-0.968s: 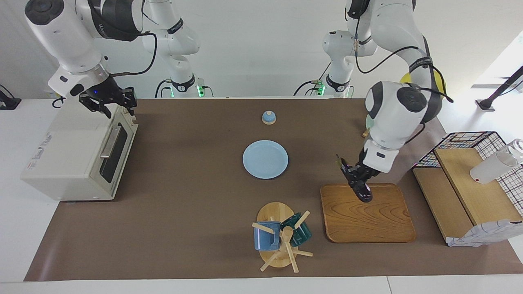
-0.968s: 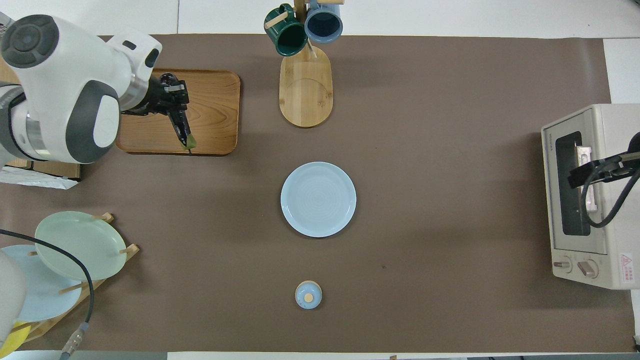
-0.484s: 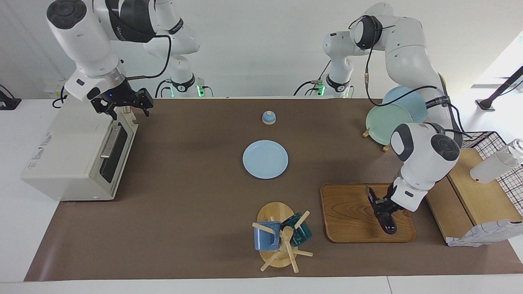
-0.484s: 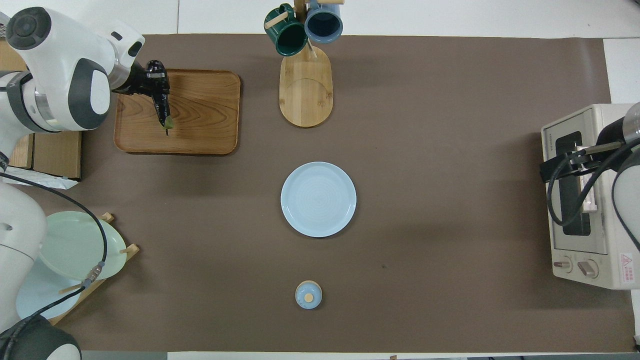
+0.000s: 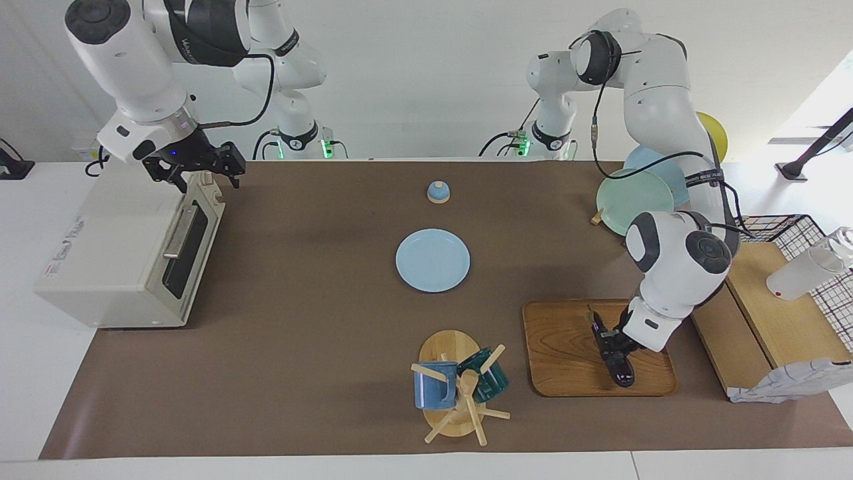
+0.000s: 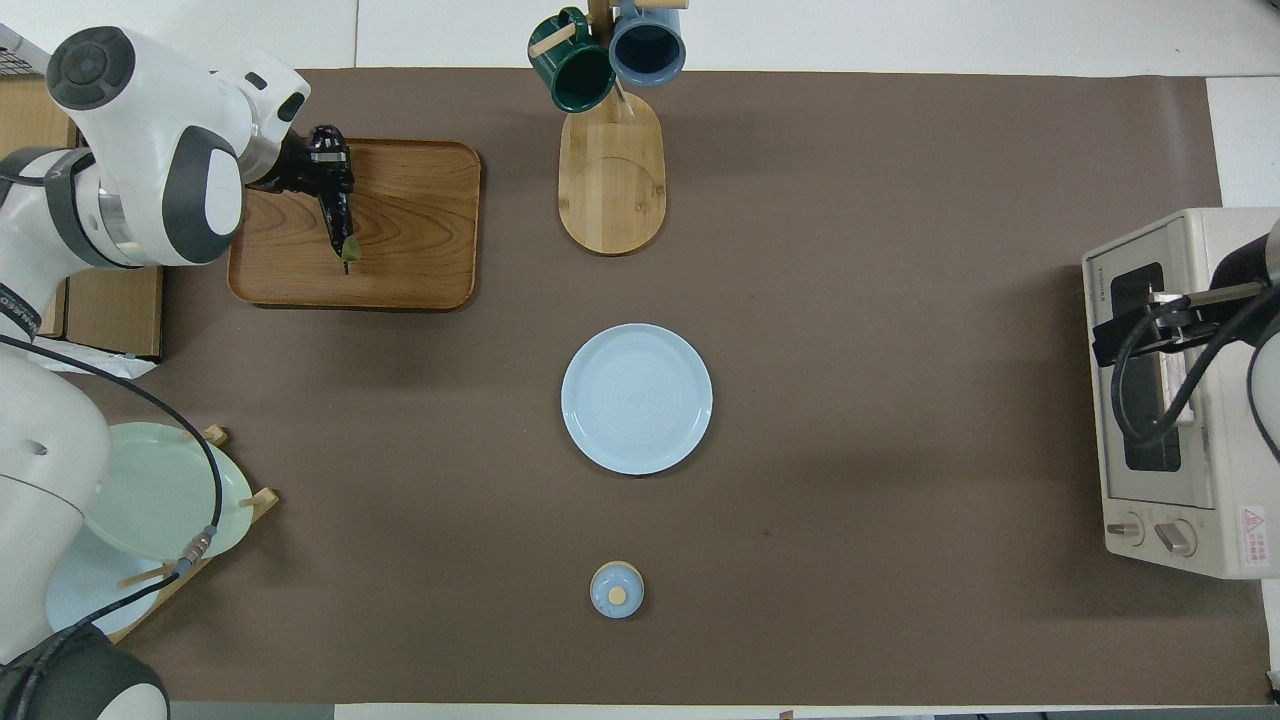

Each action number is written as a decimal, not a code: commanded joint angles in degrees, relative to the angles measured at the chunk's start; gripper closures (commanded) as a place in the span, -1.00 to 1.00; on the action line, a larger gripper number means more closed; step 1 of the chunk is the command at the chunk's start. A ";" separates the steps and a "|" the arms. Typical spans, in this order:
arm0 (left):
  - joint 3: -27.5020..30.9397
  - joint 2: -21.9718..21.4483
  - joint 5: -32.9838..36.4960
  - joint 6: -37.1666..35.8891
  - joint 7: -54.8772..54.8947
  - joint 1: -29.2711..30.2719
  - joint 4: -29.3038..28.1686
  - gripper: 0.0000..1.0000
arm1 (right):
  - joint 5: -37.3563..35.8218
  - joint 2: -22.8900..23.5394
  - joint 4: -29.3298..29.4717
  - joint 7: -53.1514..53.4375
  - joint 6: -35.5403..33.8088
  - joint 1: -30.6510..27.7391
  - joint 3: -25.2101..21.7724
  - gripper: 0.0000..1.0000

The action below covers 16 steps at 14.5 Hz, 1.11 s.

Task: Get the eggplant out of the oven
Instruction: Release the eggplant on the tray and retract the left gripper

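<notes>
The dark glossy eggplant (image 5: 619,371) (image 6: 341,225) is out of the oven. My left gripper (image 5: 608,343) (image 6: 324,180) is shut on it and holds it low over the wooden tray (image 5: 566,360) (image 6: 420,250), its stem end pointing toward the robots. I cannot tell whether its round end touches the tray. The cream-white oven (image 5: 113,247) (image 6: 1170,520) stands at the right arm's end of the table with its glass door shut. My right gripper (image 5: 196,170) (image 6: 1150,325) hovers open and empty over the oven's top front edge.
A light blue plate (image 5: 432,260) lies mid-table, with a small blue lidded knob (image 5: 438,192) nearer to the robots. A mug tree (image 5: 460,393) with two mugs stands beside the tray. A plate rack (image 5: 633,193), a wooden box (image 5: 766,313) and a wire basket (image 5: 800,230) are at the left arm's end.
My left gripper carried the eggplant from the tray's edge nearest the robots to over the tray and lowered it. My right gripper shifted slightly above the oven.
</notes>
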 commanded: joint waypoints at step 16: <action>0.83 -32.80 0.76 -36.51 -1.15 2.20 -3.21 -1.00 | 2.56 -0.66 1.13 2.64 -0.14 -0.46 -0.58 -1.00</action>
